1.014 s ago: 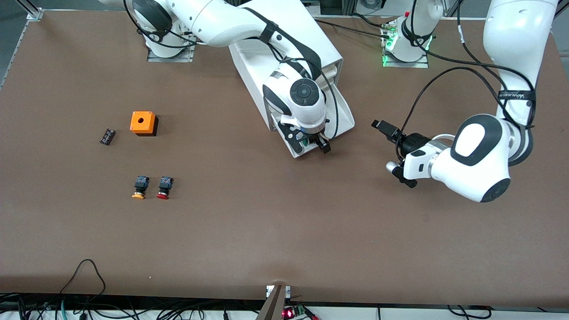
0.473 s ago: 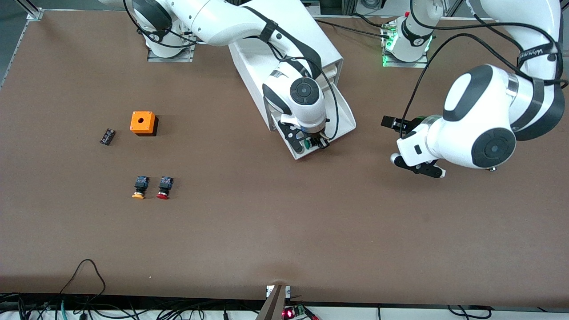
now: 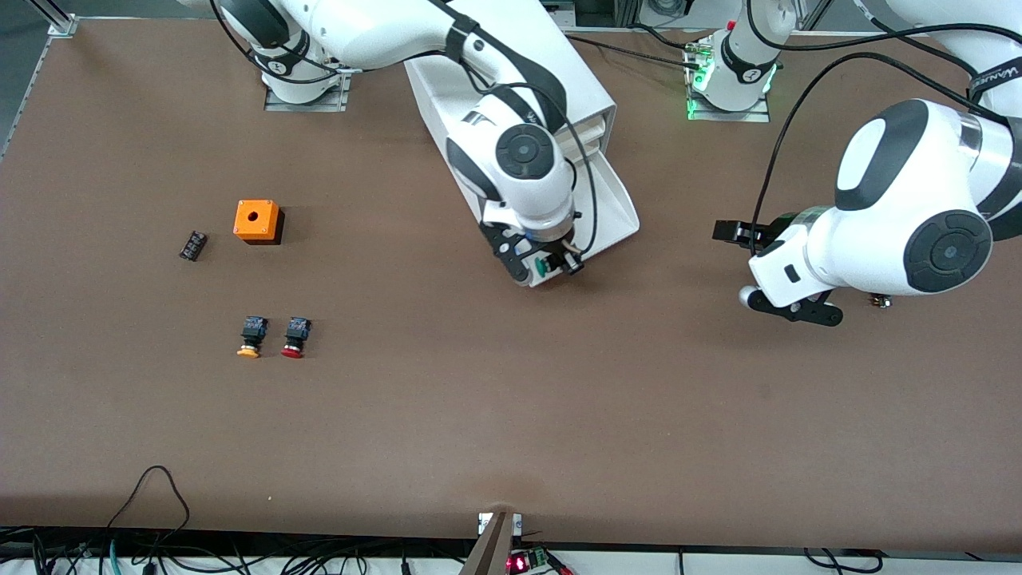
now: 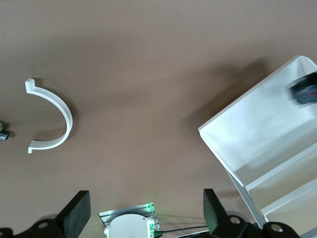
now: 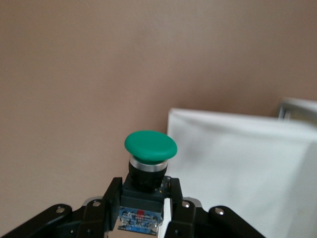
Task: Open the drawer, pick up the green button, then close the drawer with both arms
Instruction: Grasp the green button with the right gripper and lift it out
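**Green button clamped in the right hand over the open drawer**

The right hand (image 3: 553,264) hangs over the front end of the drawer (image 3: 611,204), which stands pulled out of the white cabinet (image 3: 511,56) near the middle of the counter (image 3: 479,415). Its fingers are clamped together on the button (image 5: 150,148): in the right wrist view the black body with its blue detail sits between the two fingers (image 5: 110,196) and the round green cap points away from the wrist. In the front view the green cap (image 3: 542,264) shows just under the wrist. Whether the button is fully clear of the drawer's rim is hard to judge from here; it seems raised above it.

The left hand (image 4: 143,210) hovers over bare counter toward the left arm's end, well apart from the cabinet, its fingers spread wide and holding nothing. Its wrist view shows a white curved piece (image 4: 55,115) lying on the counter and a corner of the open drawer (image 4: 247,144).

Toward the right arm's end lie an orange box (image 3: 257,220), a small black part (image 3: 192,244) beside it, and, nearer the front camera, the yellow-capped button (image 3: 252,336) and the red-capped button (image 3: 295,336) side by side.
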Available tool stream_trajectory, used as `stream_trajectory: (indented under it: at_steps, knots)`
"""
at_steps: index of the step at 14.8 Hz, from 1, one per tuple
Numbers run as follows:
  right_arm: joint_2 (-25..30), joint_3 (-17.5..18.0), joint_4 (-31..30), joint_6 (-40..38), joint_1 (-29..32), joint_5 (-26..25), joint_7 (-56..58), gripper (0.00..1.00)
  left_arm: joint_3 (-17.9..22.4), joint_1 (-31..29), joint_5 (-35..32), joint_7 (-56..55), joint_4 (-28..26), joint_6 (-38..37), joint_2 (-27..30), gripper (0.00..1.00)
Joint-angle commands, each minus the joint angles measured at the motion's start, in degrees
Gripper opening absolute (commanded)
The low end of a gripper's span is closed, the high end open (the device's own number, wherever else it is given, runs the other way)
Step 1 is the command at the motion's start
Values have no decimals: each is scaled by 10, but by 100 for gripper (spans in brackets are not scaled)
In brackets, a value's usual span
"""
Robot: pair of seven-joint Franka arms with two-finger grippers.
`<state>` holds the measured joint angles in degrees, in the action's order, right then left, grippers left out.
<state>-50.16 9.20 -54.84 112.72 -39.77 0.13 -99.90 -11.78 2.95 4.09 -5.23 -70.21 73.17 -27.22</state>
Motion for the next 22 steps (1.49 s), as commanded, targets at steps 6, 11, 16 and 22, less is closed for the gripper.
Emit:
stream_trajectory:
  at_steps: [6,11,16,22]
  knots:
    - [31,6,-7,-126,137,37,423,0,-7,3,-12,-125,-80,149,-7,100]
    - [43,6,-44,-164,222,63,673,0,-38,21,-13,-240,-199,302,-3,99]
    - [65,4,-136,-138,295,63,829,0,-40,71,-22,-371,-278,404,-1,96]
    - [106,1,-331,45,346,59,944,0,-43,151,-121,-581,-346,507,4,98]
